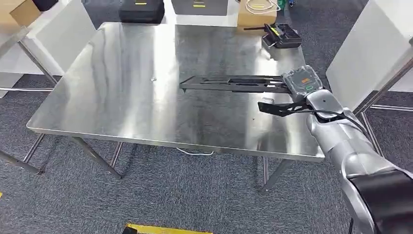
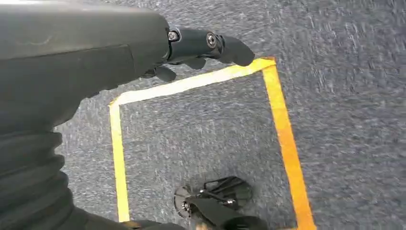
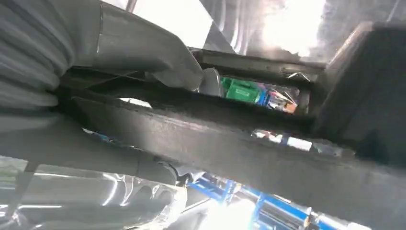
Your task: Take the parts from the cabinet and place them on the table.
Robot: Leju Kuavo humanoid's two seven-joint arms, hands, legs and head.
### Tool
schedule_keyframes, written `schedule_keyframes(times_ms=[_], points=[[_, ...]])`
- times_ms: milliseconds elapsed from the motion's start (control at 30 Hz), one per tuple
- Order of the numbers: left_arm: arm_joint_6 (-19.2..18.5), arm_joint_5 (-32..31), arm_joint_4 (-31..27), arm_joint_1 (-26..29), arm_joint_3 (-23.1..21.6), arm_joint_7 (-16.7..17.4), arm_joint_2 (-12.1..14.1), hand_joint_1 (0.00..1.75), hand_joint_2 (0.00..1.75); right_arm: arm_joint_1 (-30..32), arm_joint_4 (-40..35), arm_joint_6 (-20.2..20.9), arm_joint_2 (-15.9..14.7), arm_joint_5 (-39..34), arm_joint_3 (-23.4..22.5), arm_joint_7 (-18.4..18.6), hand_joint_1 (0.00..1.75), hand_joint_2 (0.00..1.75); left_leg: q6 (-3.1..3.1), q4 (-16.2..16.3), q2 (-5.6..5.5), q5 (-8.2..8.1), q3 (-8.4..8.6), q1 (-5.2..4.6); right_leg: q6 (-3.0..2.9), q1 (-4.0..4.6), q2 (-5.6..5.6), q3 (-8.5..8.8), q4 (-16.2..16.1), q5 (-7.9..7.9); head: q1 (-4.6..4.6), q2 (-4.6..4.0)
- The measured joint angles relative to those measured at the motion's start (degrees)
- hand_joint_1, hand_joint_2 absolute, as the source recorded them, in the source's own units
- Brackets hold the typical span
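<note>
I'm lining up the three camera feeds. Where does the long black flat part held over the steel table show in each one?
Head view: the long black flat part lies right of centre, over the steel table, held by the right robot hand.
Left wrist view: not in it.
Right wrist view: a dark bar across the middle.
Shared landmark: the shiny tabletop.

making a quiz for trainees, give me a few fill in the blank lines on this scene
1. The long black part is held by the robot's ____ hand.
2. The part stretches over a shiny ____ table.
3. The left hand hangs over grey carpet marked with ____ tape.

Missing words: right; metal; yellow
</note>
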Motion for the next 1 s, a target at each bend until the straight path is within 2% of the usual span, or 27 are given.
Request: schedule_keyframes(times_ms=[33, 67, 100, 133, 167, 200, 233, 267, 300, 333, 367, 400, 433, 500, 533, 567, 600, 633, 700, 733, 767, 800, 833, 900, 933, 967, 1000], points=[[0.0, 0.0, 0.0, 0.1, 0.0, 0.0, 0.0, 0.0, 1.75, 0.1, 0.0, 0.0, 0.0, 0.0, 0.0, 0.0, 1.75, 1.75, 0.22, 2.7, -0.01, -1.07, -2.16, -0.07, -0.33, 0.29, 0.19, 0.31, 0.0, -0.25, -0.02, 0.0], [0.1, 0.0, 0.0, 0.1, 0.0, 0.0, 0.0, 0.0, 1.75, 0.2, 0.0, 0.0, 0.1, 0.1, 0.0, 0.0, 1.75, 1.75, 0.56, 3.1, -0.03, -0.68, -3.16, -0.2, -0.68, 0.64, 0.31, 0.71, 0.0, -0.55, 0.02, 0.0], [0.2, 0.0, 0.0, 0.1, 0.0, 0.0, 0.0, 0.0, 1.75, 0.2, 0.0, 0.0, 0.1, 0.1, 0.1, 0.0, 1.75, 1.75, 1.07, 1.0, -0.06, 1.17, -2.94, -0.44, -0.79, 0.95, 0.44, 1.26, 0.0, -0.95, -0.04, 0.0], [0.2, 0.0, 0.0, 0.1, 0.0, 0.0, 0.0, 0.0, 1.75, 0.2, 0.0, 0.0, 0.1, 0.3, 0.2, 0.0, 1.75, 1.75, 1.98, -3.9, -0.13, 4.62, -1.22, -0.78, -0.87, 1.36, 0.54, 1.98, 0.0, -1.44, 0.02, 0.0], [0.2, 0.0, 0.0, 0.1, 0.0, 0.0, 0.0, 0.0, 1.75, 0.2, 0.0, 0.0, 0.1, 0.3, 0.2, 0.0, 1.75, 1.75, 3.04, -9.1, -0.21, 7.9, 0.89, -1.26, -1.01, 1.69, 0.61, 2.63, -0.1, -1.82, -0.02, 0.0], [0.3, 0.0, 0.0, 0.1, 0.0, 0.0, 0.1, 0.0, 1.75, 0.2, 0.0, 0.0, 0.1, 0.3, 0.3, 0.0, 1.75, 1.75, 4.62, -14.0, -0.61, 11.06, 2.78, -2.04, -1.05, 1.5, 0.68, 3.03, -0.3, -2.3, 0.09, 0.0], [0.3, 0.0, 0.0, 0.0, 0.0, 0.0, 0.4, 0.0, 1.75, 0.1, 0.0, 0.0, 0.2, 0.3, 0.3, 0.0, 1.75, 1.75, 4.82, -13.9, -0.73, 9.96, 2.75, -2.18, -0.71, 2.19, 0.84, 3.4, -0.4, -2.53, 0.44, 0.0], [0.4, 0.0, 0.0, 0.0, 0.0, -0.1, 0.3, 0.0, 1.75, -0.1, 0.0, 0.0, 0.1, 0.2, 0.3, -0.1, 1.75, 1.75, 4.79, -14.7, -0.82, 9.19, 3.36, -2.41, -0.47, 1.71, 0.98, 3.41, -0.8, -2.7, 0.28, 0.0], [0.5, 0.0, 0.0, 0.0, 0.0, -0.1, 0.2, 0.0, 1.75, 0.0, -0.1, 0.0, 0.2, 0.2, 0.3, -0.2, 1.75, 1.75, 5.14, -15.4, -0.79, 9.63, 3.73, -2.6, -0.21, 1.74, 1.0, 3.94, -1.1, -2.53, 0.18, 0.0], [0.5, 0.1, 0.0, 0.1, 0.1, -0.1, 0.2, 0.0, 1.75, 0.0, -0.1, 0.0, 0.1, 0.0, 0.3, -0.5, 1.75, 1.75, 5.45, -16.3, -0.76, 9.55, 4.25, -2.67, 0.74, 2.12, 0.96, 4.22, 0.0, -1.67, 0.17, 0.0], [0.6, 0.0, 0.0, 0.1, 0.0, -0.1, 0.1, 0.0, 1.75, 0.0, -0.2, 0.0, 0.2, -0.7, 0.3, -1.1, 1.75, 1.75, 5.6, -16.8, -0.7, 9.83, 5.74, -2.31, 0.75, 2.3, 0.92, 4.35, -0.1, -2.29, -0.02, 0.0], [0.6, 0.0, 0.0, 0.1, 0.1, -0.1, 0.1, 0.0, 1.75, 0.0, -0.2, -0.1, 0.1, -1.5, 0.2, -1.9, 1.75, 1.75, 5.47, -17.0, -0.54, 9.85, 6.5, -2.11, 0.89, 1.93, 0.47, 3.91, 1.1, -3.22, 0.22, 0.0], [0.7, 0.0, 0.0, 0.0, 0.1, -0.1, 0.2, 0.0, 1.75, -0.1, -0.2, -0.2, 0.1, -2.4, 0.0, -2.5, 1.75, 1.75, 5.69, -17.0, -0.58, 9.54, 6.77, -2.03, 1.05, 1.9, 0.33, 2.52, 3.9, -4.08, 0.41, 0.0], [0.6, 0.0, 0.0, -0.2, 0.1, -0.1, 0.0, 0.0, 1.75, 0.0, -0.2, -0.3, 0.3, -3.0, -0.2, -2.9, 1.75, 1.75, 5.4, -16.9, -0.63, 8.98, 7.0, -2.01, 1.06, 1.44, 0.29, -2.72, 12.3, -7.31, 0.29, 0.0], [0.6, 0.0, 0.0, -0.2, 0.1, -0.1, 0.0, 0.0, 1.75, 0.3, -0.2, -0.4, 0.4, -3.0, -0.2, -3.3, 1.75, 1.75, 5.14, -16.9, -0.7, 8.61, 7.2, -2.0, 1.44, 1.22, 0.27, -5.36, 16.0, -8.59, 0.41, 0.0], [0.6, 0.0, 0.0, 0.0, 0.1, -0.1, -0.1, 0.0, 1.75, 0.6, -0.2, -0.5, 0.5, -3.1, -0.2, -4.1, 1.75, 1.75, 4.93, -16.9, -0.76, 8.26, 7.59, -1.93, 1.86, 0.95, 0.23, -6.59, 16.9, -8.46, 0.33, 0.0], [0.6, 0.0, 0.0, 0.1, 0.1, -0.1, -0.1, 0.0, 1.75, 0.9, -0.2, -0.6, 0.7, -3.3, -0.2, -5.1, 1.75, 1.75, 4.63, -16.9, -0.85, 7.78, 8.14, -1.76, 2.42, 0.67, 0.17, -6.49, 15.1, -7.12, 0.35, 0.0], [0.6, 0.0, 0.0, 0.2, 0.1, -0.2, -0.1, 0.0, 1.75, 1.1, -0.2, -1.0, 0.9, -3.5, -0.2, -6.1, 1.75, 1.75, 4.3, -16.8, -0.86, 7.31, 8.75, -1.57, 3.23, 0.38, 0.06, -5.29, 11.1, -4.55, 0.37, 0.0], [0.8, -0.2, 0.1, 0.1, 0.1, -0.5, -0.2, 0.0, 1.75, 1.4, -0.2, -2.1, 1.7, -3.8, -0.2, -8.8, 1.75, 1.75, 3.37, -16.7, -0.87, 6.28, 9.91, -1.35, 5.55, -0.43, -0.47, -1.6, -0.8, 2.59, 0.44, 0.0], [1.0, -0.2, 0.1, 0.1, 0.1, -0.5, -0.1, 0.0, 1.75, 1.7, -0.2, -2.9, 2.1, -4.1, -0.1, -9.7, 1.75, 1.75, 2.98, -16.7, -0.73, 6.03, 10.05, -1.45, 4.77, 0.29, -0.59, -1.92, -0.9, 1.71, 0.31, 0.0], [1.2, -0.2, 0.1, 0.0, 0.1, -0.5, -0.1, 0.0, 1.75, 1.8, -0.2, -3.0, 2.8, -4.2, 0.0, -10.3, 1.75, 1.75, 2.69, -16.5, -0.63, 5.81, 9.64, -1.57, 2.9, 0.67, -0.5, -1.11, -1.5, 1.1, 0.42, 0.0], [1.3, -0.2, 0.1, -0.1, 0.1, -0.6, -0.2, 0.0, 1.75, 2.2, -0.2, -3.0, 3.6, -4.4, 0.0, -10.6, 1.75, 1.75, 2.44, -16.5, -0.55, 5.66, 9.53, -1.56, 1.98, 0.68, -0.3, -1.05, -1.2, 1.76, 0.11, 0.0], [1.7, -0.3, 0.1, 0.0, 0.1, -0.9, -0.2, 0.0, 1.75, 2.5, -0.4, -3.1, 4.0, -4.9, 0.0, -11.4, 1.75, 1.75, 2.18, -16.2, -0.59, 5.53, 9.74, -1.58, 1.62, 0.62, -0.33, -1.15, -0.9, 1.67, -0.09, 0.0], [3.2, -0.6, 0.1, -0.1, 0.1, -2.0, -0.2, 0.0, 1.75, 2.8, -0.7, -3.3, 5.0, -6.6, 0.0, -14.0, 1.75, 1.75, 1.55, -15.6, -0.58, 4.54, 9.7, -1.37, 1.35, -0.16, -0.21, -0.3, -1.0, 1.45, -0.13, 0.0], [4.7, -0.9, 0.1, -0.1, 0.1, -3.2, -0.2, 0.0, 1.75, 2.8, -1.0, -3.5, 5.8, -7.9, 0.0, -15.5, 1.75, 1.75, 1.16, -13.0, -0.64, 3.64, 8.41, -1.31, 0.82, -0.21, -0.19, -0.03, -1.0, 1.09, -0.26, 0.0], [5.8, -1.2, 0.1, -0.1, 0.1, -4.1, -0.3, 0.0, 1.75, 2.9, -1.0, -3.9, 6.5, -8.9, 0.0, -16.5, 1.75, 1.75, 0.82, -9.0, -0.64, 1.85, 6.19, -1.15, 0.43, -0.15, -0.11, 0.12, -1.0, 0.83, -0.39, 0.0], [6.7, -1.2, 0.1, -0.2, 0.1, -4.7, -0.3, 0.0, 1.75, 3.1, -1.0, -4.2, 7.4, -9.5, 0.0, -17.0, 1.75, 1.75, 0.58, -4.0, -0.64, -0.35, 3.28, -1.08, 0.1, -0.01, 0.02, 0.34, -1.0, 0.6, -0.39, 0.0]])
